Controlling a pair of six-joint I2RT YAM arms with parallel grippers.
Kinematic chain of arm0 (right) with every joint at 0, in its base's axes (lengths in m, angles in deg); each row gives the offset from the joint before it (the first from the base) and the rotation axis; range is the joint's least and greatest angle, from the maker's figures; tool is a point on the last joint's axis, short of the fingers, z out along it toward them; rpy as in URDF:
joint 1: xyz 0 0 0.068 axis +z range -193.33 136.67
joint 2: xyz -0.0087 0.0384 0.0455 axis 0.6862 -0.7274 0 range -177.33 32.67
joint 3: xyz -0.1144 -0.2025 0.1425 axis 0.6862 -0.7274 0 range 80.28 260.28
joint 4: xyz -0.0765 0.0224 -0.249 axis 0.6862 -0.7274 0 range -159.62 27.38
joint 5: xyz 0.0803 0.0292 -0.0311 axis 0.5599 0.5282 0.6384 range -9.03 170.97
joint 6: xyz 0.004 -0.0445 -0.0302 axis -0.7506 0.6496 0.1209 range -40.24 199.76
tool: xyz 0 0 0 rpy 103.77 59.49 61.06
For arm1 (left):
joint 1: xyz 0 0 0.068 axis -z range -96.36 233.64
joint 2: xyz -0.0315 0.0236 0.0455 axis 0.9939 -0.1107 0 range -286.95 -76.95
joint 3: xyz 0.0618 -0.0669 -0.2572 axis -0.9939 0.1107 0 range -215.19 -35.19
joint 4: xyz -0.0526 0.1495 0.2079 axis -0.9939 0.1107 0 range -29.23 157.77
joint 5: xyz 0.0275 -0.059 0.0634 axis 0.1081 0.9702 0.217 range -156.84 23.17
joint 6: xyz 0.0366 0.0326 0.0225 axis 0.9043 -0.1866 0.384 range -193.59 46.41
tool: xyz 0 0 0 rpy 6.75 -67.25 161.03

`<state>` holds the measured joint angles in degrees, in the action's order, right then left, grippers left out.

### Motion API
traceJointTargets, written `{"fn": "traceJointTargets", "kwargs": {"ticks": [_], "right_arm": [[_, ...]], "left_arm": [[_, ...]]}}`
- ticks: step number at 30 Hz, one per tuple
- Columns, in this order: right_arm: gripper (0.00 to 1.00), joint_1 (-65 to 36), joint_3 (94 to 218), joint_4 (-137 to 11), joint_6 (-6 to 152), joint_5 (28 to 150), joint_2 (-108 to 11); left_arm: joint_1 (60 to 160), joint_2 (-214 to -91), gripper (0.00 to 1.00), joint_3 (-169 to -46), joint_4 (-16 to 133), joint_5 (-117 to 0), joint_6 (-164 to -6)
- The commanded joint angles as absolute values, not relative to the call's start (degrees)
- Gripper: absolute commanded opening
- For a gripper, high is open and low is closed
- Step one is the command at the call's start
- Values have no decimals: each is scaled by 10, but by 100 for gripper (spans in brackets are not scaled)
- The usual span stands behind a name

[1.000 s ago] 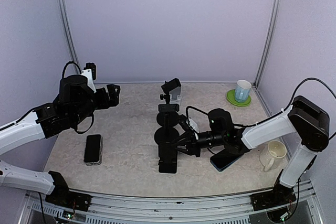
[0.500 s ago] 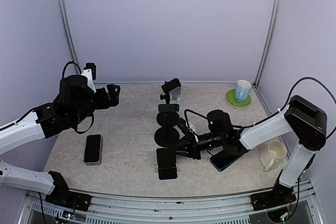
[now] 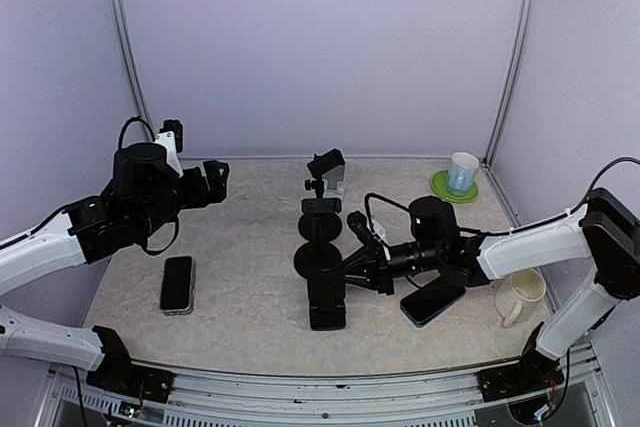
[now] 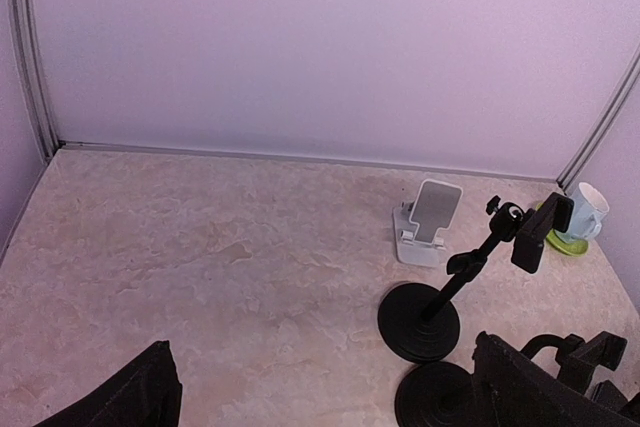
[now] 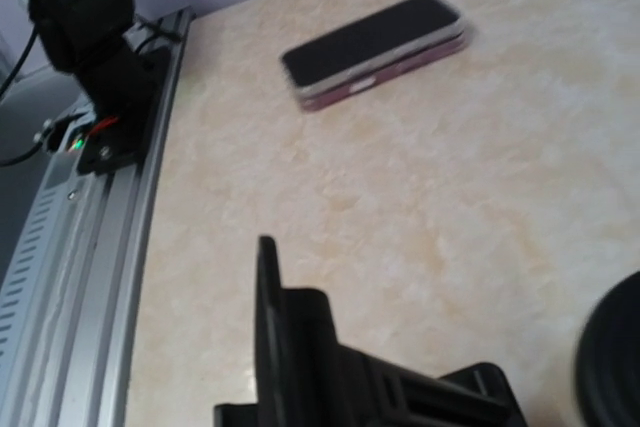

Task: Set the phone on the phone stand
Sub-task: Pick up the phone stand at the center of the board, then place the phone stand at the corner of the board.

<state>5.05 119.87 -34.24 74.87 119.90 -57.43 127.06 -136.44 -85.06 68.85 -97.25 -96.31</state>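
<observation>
1. Tabletop (image 3: 250, 247), beige and marbled with a matte finish, is enclosed by plain lilac walls.
2. Right arm (image 3: 530, 247), white-shelled with black joints, is stretched low toward the centre. The right gripper (image 3: 362, 272) is closed narrowly on the edge of a flat black phone stand (image 3: 326, 305). This rectangular plastic piece is held low in front of the other stands; whether it touches the table cannot be told.
3. Left arm (image 3: 40, 252) is raised at the left. The left gripper (image 3: 213, 180) is spread fully, and nothing is held in it.
4. Black pole stand (image 4: 418, 322), made up of a round disc base, a slim rod and a clamp head, is set mid-table. A second disc base (image 4: 435, 399) is seen just beside it.
5. White phone stand (image 4: 430, 219), a tilted plate on a small foot, is placed behind them.
6. Dark phone (image 3: 177, 284), glossy and round-cornered, is laid flat at the left, well apart from every stand.
7. Blue-edged phone (image 3: 432, 300) is laid flat, partly beneath the right arm.
8. Cream mug (image 3: 518, 297) and pale cup (image 3: 462, 172) on a green saucer (image 3: 441, 187) are set at the right.
</observation>
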Motion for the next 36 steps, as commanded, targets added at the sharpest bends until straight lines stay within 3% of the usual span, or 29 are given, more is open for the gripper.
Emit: {"fn": "traceJointTargets", "kwargs": {"ticks": [1,17,24,36], "right_arm": [[0,17,1179,-368,769,1186,-525],[0,-132,1159,-416,786,1070,-440],[0,-189,1230,-430,800,1066,-492],[0,-284,1383,-475,868,1182,-628]], "left_arm": [[1265,-1361,99,-848,678,-972,-965],[1264,-1369,99,-852,675,-963,-960],[1262,-1383,99,-851,664,-955,-956],[1250,-1381,99,-856,664,-944,-949]]}}
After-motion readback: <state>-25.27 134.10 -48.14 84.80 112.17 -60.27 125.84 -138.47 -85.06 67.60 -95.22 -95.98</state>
